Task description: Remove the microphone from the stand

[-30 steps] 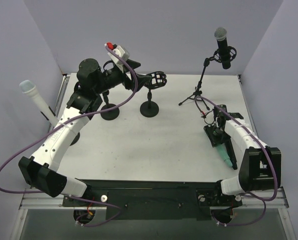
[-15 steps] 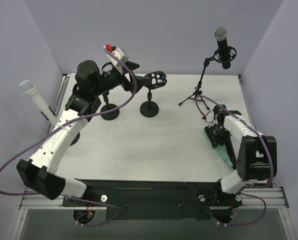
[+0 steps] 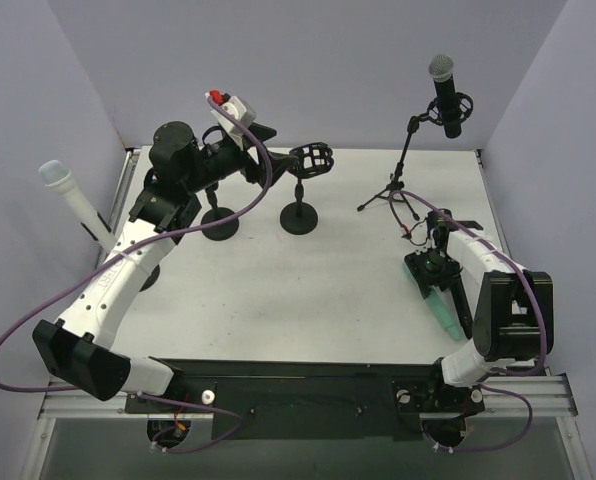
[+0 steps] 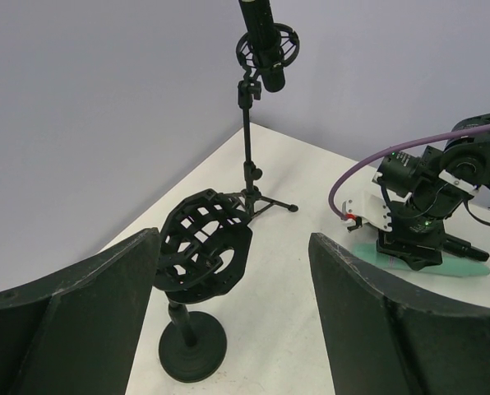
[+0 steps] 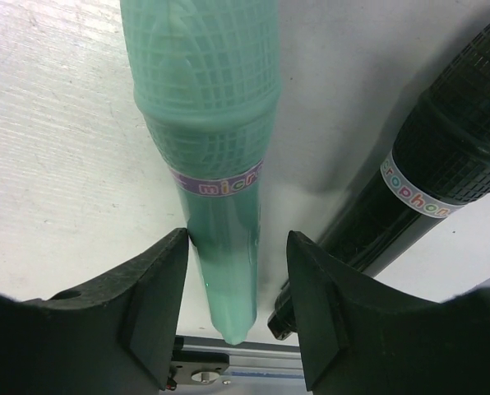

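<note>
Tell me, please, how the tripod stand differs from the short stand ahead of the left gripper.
The tripod stand holds a black microphone in its mount; the short stand has an empty mount. The tripod stand rests on spread legs, the short stand on a round base. The tripod stand is taller than the short stand. Both mounts are black cages.

Both arms: white shell links, black joint housings. Left arm [image 3: 128, 265], right arm [image 3: 475, 255].
Purple cable [image 3: 23, 315] runs loose along each arm.
Small white block with a red tip [image 3: 230, 101] on the left wrist.
Left fingers [image 4: 72, 329]: matte, dark, broad curved plates.
Right fingers [image 5: 150, 300]: black, rounded, with a small hole low on one.
Bases sit on a black plate [image 3: 298, 385] with a silver rail [image 3: 568, 395].
</note>
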`<state>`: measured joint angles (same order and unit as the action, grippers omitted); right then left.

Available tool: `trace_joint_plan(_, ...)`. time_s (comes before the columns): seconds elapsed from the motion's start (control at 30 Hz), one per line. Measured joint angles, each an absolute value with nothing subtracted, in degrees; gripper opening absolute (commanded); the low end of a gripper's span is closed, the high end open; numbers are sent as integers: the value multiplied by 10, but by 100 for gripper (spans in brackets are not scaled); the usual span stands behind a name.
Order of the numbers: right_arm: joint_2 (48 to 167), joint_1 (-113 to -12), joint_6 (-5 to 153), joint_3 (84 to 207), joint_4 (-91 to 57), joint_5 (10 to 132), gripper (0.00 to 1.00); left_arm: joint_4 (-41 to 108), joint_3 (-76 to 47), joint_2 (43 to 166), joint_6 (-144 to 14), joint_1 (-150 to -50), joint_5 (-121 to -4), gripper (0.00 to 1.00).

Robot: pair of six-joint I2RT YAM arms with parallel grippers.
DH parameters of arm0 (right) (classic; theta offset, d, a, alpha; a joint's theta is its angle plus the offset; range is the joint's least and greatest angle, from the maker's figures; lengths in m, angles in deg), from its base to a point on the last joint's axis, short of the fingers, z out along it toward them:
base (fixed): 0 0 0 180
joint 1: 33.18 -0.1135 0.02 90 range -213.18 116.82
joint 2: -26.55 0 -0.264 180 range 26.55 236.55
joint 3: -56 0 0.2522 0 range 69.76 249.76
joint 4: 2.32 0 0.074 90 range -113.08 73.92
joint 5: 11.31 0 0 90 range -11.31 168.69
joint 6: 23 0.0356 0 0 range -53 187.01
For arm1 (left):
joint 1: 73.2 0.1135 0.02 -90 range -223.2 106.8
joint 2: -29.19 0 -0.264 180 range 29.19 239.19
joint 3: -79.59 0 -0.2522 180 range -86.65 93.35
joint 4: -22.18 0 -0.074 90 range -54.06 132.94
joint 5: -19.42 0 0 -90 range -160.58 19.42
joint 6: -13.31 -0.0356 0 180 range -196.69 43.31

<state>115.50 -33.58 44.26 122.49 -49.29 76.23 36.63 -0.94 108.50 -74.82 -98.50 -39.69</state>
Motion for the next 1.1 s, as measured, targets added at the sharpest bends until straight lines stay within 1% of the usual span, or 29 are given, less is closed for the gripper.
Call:
trace_joint_plan(0.37,1140,-336,442,1225,-493,750,46,366,-10,1083,-748,-985,-397,84)
trace_joint_plan(0.43,1136,-336,433,1231,-503,736,48,367,-10,1082,-748,-985,-397,84)
trace_joint_plan(0.53,1128,-338,412,1266,-537,708,54,375,-10,1077,-749,-985,-392,84)
trace_joint_plan(0.63,1108,-344,388,1345,-604,670,57,404,-10,1071,-765,-985,-383,84)
trace_joint_plan(0.7,1092,-351,377,1418,-653,641,59,424,-15,1062,-783,-986,-374,84)
trace_joint_plan(0.73,1085,-356,375,1459,-675,626,61,431,-26,1050,-792,-986,-371,84)
trace_joint_plan(0.83,1066,-376,378,1570,-716,589,63,449,-73,1004,-814,-986,-361,84)
trace_joint_plan(0.93,1067,-424,399,1674,-732,575,64,468,-107,968,-823,-986,-358,84)
trace_joint_plan(0.97,1072,-444,414,1709,-730,572,66,473,-118,958,-823,-986,-358,84)
trace_joint_plan(1.1,1121,-504,505,1843,-693,572,67,483,-165,928,-816,-983,-358,84)
